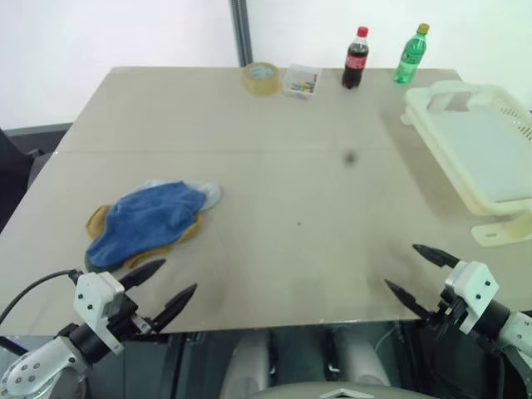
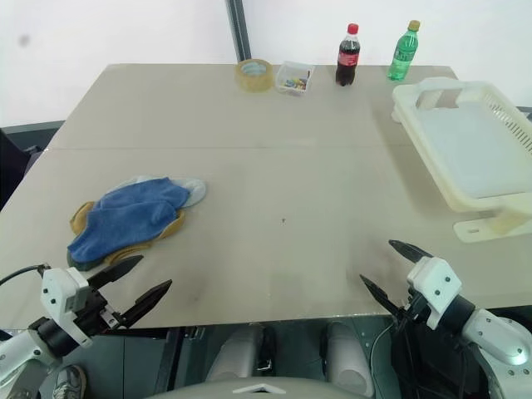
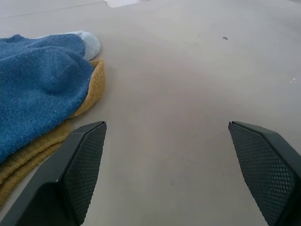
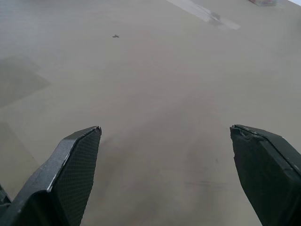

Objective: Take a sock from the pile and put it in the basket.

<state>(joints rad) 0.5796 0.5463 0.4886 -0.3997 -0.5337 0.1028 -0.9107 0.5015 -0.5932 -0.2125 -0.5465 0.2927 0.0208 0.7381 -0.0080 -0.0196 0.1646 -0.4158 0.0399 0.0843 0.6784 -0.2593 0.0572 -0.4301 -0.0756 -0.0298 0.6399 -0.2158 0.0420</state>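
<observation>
The pile (image 1: 145, 220) of socks lies on the left of the beige table, a blue sock on top with mustard yellow and light grey ones peeking out beneath. The cream-white basket (image 1: 478, 150) with slotted sides sits tilted at the table's right edge. My left gripper (image 1: 172, 283) hovers open at the front left edge, just in front of the pile, with nothing between its fingers. In the left wrist view the blue sock (image 3: 37, 89) lies beside one finger (image 3: 80, 179). My right gripper (image 1: 418, 272) stands open and empty at the front right edge, well short of the basket.
Along the far edge stand a roll of tape (image 1: 261, 77), a small clear box (image 1: 301, 81), a cola bottle (image 1: 356, 58) and a green bottle (image 1: 411, 55). A cream-white piece (image 1: 501, 233) juts out under the basket. The table (image 1: 291, 208) stretches bare between pile and basket.
</observation>
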